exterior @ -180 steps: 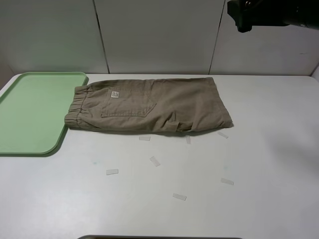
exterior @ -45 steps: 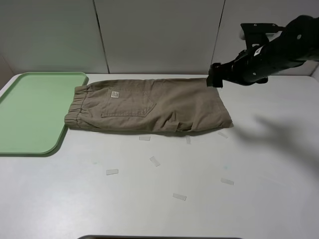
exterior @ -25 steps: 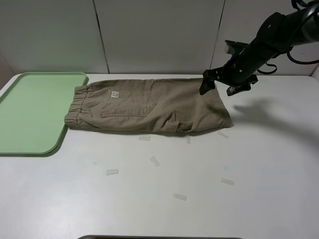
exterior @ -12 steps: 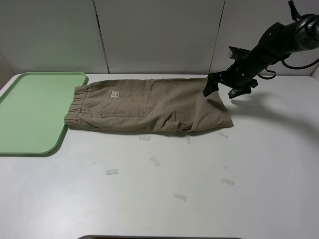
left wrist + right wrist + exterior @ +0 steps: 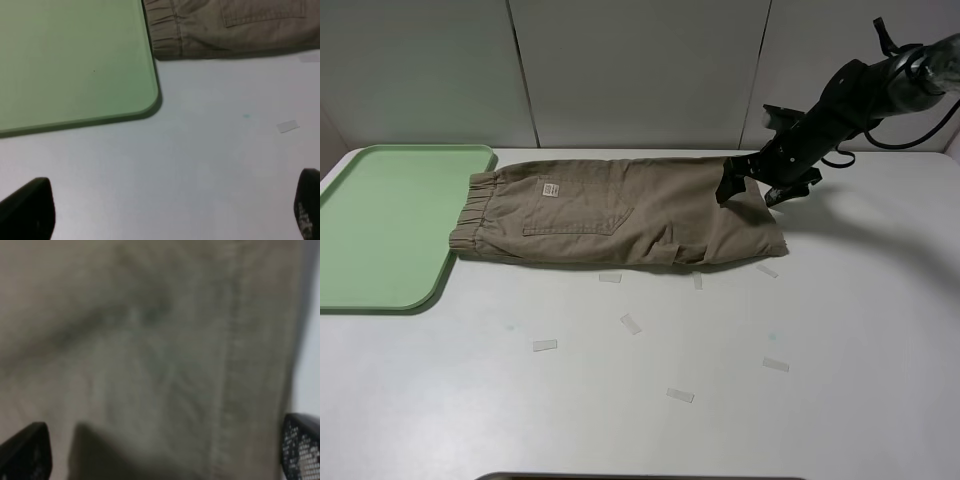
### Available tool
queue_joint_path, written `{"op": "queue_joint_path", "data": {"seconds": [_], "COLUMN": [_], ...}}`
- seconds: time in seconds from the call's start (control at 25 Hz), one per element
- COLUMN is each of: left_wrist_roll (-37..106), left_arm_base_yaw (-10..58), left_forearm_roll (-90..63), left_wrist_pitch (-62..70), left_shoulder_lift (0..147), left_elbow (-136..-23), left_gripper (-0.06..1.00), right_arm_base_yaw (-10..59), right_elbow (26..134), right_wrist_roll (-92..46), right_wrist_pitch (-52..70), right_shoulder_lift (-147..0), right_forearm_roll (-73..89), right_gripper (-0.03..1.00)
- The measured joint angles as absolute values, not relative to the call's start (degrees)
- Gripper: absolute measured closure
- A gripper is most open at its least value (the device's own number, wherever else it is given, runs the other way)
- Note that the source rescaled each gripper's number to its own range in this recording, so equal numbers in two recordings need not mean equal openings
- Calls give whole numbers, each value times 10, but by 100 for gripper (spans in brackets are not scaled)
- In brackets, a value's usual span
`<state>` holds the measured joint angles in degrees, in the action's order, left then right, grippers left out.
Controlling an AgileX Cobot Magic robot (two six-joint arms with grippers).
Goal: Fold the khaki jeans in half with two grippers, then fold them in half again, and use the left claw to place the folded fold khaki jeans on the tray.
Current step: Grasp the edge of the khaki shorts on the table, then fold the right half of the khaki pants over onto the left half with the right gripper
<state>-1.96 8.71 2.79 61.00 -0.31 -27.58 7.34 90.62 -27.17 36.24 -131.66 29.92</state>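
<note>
Blurred tan cloth fills the right wrist view, so contact between the right gripper (image 5: 751, 187) and the khaki jeans (image 5: 620, 210) is unclear; the left claw (image 5: 167, 215) shows only 2 cut-off fingertips. Since 0.5 s ago the right gripper has dropped over the hem's far corner; the jeans lie unmoved. Both are spread wide, holding nothing. The tray (image 5: 380, 225) lies just ahead of the left claw, beyond the waistband from the right gripper.

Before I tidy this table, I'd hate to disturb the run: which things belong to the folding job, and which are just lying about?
Job: khaki shorts; mint-green tray; right end effector, open at the shorts' hem; left end effector, open above the table.
Lying about: small pale strips on the table.
</note>
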Motion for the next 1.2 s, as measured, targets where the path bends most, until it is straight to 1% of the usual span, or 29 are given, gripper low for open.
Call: {"op": "queue_joint_path", "data": {"seconds": [0.28,0.32,0.36,0.44,0.48,0.56,0.64,0.68,0.84,0.92,1.2], "left_wrist_roll": [-20,-20,-20,-20,-20,-20,-20,-20,-20,-20,-20], "left_arm_base_yaw": [87,87,87,87,87,87,87,87,87,87,87], "left_forearm_roll": [28,28,28,28,28,28,28,28,28,28,28], "left_wrist_pitch": [610,610,610,610,610,610,610,610,610,610,610], "left_shoulder_lift": [-3,-3,-3,-3,-3,-3,-3,-3,-3,-3,-3], "left_elbow": [-276,-276,-276,-276,-276,-276,-276,-276,-276,-276,-276], "left_gripper": [-5,-5,-5,-5,-5,-5,-5,-5,-5,-5,-5], "right_arm_base_yaw": [98,99,100,100,99,100,112,118,119,119,111], "right_elbow": [910,910,910,911,912,913,913,912,902,879,735], "right_wrist_roll": [-279,-279,-280,-281,-281,-281,-280,-278,-255,-246,-238], "right_wrist_pitch": [353,353,354,351,350,355,373,381,400,404,382], "right_shoulder_lift": [-1321,-1321,-1322,-1323,-1325,-1325,-1325,-1325,-1319,-1308,-1229], "right_forearm_roll": [298,296,291,278,266,246,235,224,214,214,206], "right_gripper": [-3,-2,2,16,28,60,88,94,94,94,94]}}
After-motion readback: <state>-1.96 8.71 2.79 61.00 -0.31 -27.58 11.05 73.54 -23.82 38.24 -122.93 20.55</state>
